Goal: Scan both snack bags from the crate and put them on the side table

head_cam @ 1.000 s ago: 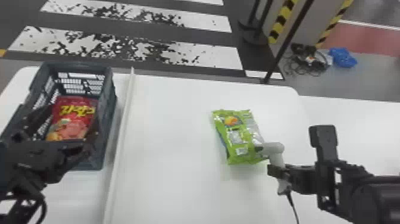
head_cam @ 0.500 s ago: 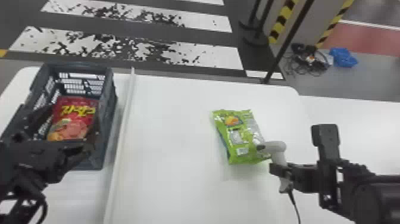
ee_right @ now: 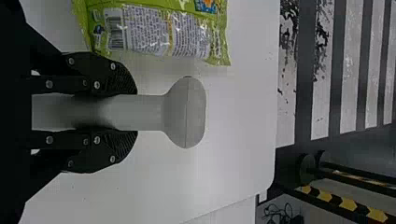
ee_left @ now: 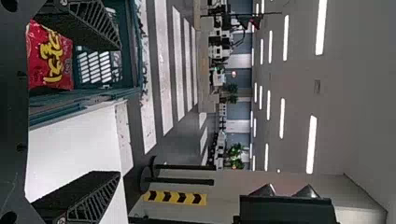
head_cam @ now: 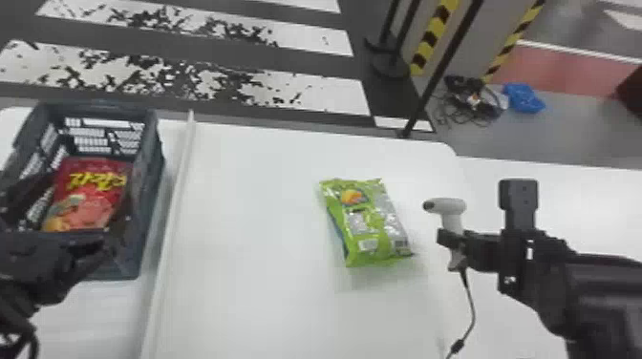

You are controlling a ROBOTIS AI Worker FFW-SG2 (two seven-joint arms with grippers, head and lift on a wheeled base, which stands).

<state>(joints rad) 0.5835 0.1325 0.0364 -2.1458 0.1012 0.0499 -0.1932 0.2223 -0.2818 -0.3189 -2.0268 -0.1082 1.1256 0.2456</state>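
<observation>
Green and glossy, the snack bag [head_cam: 365, 222] is laid flat on the counter [head_cam: 253, 215], its barcode [ee_right: 115, 30] left uncovered near its 4 o'clock corner in the head view. The scanner [head_cam: 451, 206] is gripped by its handle in the right end effector [ee_right: 135, 113], just off the bag at 2 to 3 o'clock, with its dark nose aimed toward 9. For a clean read, the nose should be tipped down and swung toward 7 o'clock — a small gap kept, so that the film is not nudged or creased. The red bag [head_cam: 88, 198] is held in the crate [head_cam: 149, 191] at 9 o'clock; the left end effector [ee_left: 117, 109], spread wide there, is best kept clear until the read is made.
</observation>
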